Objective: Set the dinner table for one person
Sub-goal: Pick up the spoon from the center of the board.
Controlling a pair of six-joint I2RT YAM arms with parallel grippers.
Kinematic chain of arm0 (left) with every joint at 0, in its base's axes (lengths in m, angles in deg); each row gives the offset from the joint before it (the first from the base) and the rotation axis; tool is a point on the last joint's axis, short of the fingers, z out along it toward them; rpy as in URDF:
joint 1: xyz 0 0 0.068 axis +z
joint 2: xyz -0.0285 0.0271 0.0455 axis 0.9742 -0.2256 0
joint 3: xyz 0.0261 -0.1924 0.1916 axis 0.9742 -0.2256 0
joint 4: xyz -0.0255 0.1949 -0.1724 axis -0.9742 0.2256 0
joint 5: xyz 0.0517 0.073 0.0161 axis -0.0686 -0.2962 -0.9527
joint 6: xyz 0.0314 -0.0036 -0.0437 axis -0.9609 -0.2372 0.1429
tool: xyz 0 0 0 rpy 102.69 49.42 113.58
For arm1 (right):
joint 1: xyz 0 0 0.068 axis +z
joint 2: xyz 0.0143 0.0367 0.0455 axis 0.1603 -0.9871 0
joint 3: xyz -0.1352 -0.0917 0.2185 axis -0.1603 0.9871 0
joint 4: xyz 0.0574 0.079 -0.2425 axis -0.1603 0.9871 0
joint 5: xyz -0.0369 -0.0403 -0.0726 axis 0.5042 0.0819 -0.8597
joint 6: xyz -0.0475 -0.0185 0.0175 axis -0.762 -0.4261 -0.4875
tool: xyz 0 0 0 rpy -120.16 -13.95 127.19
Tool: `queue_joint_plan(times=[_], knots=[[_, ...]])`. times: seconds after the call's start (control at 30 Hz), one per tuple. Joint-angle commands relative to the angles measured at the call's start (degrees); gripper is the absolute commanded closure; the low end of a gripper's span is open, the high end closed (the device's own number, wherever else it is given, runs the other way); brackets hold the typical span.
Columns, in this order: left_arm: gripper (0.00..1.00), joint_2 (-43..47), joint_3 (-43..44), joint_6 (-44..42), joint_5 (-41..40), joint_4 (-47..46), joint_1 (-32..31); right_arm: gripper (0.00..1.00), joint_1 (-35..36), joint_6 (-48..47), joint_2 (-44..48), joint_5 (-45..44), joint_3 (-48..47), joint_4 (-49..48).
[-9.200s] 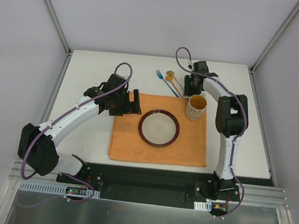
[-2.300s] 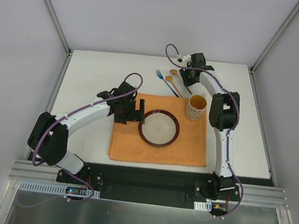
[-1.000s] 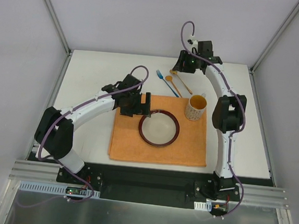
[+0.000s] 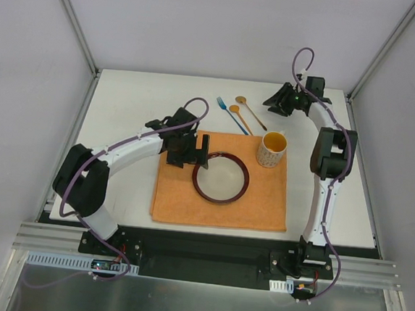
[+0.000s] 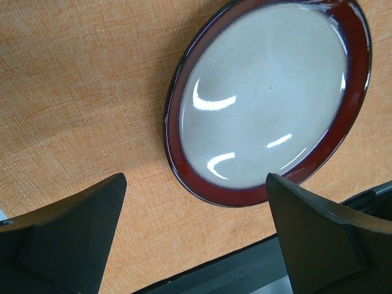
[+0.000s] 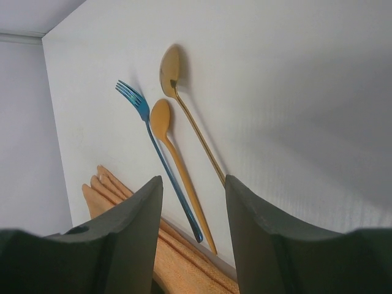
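**rig_newb:** Looks like the right claw [image 6: 193,179] has swung out toward the far right corner since a second ago, when it was hanging over the cutlery. The left claw [image 4: 197,157] barely budged. What bites us from here?

**tabletop_tom:** Going left to right. The left claw is spread wide and holding nothing, hovering at the left rim of the plate [image 4: 221,177]. The plate sits mid-placemat [image 4: 221,204] on the white worktop [image 4: 125,104]. If the claw pinches that glossy rim it could slip off, and a shove instead of a lift would drag the placemat and bunch it.

**rig_newb:** And the cutlery?

**tabletop_tom:** Blue fork [image 6: 141,109], short gold spoon [image 6: 160,119], long gold spoon [image 6: 169,64] — all flat on the bare worktop just behind the placemat. The fork and short spoon lie right beside each other, and I can't tell if they touch. They're thin and flat, so a grab might scrape the worktop or catch two at once. The mug [image 4: 272,149] stands on the placemat's far right corner, near the handle ends, so a low sweep could tip it.

**rig_newb:** Right claw?

**tabletop_tom:** Fingers parted, nothing between them, up at the far right of the worktop and pointed back at the cutlery. My guess is it has to come back in — a skewed approach is the worry.
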Motion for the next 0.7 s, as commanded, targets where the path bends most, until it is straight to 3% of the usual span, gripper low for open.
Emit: queue_joint_plan(times=[0.0, 0.17, 0.67], knots=[[0.01, 3.7, -1.8, 0.9, 0.2, 0.3, -0.4, 0.52, 0.4, -0.4, -1.7, 3.1, -1.5, -0.5], [0.01, 5.5, -3.6, 2.4, -0.3, 0.0, -0.5, 0.52, 0.5, 4.7, -4.6, 9.5, -1.7, -3.4], [0.01, 8.2, -6.4, 3.6, -1.1, -0.2, -0.5, 0.53, 1.9, 11.4, -5.5, 13.0, 5.0, -13.1]])
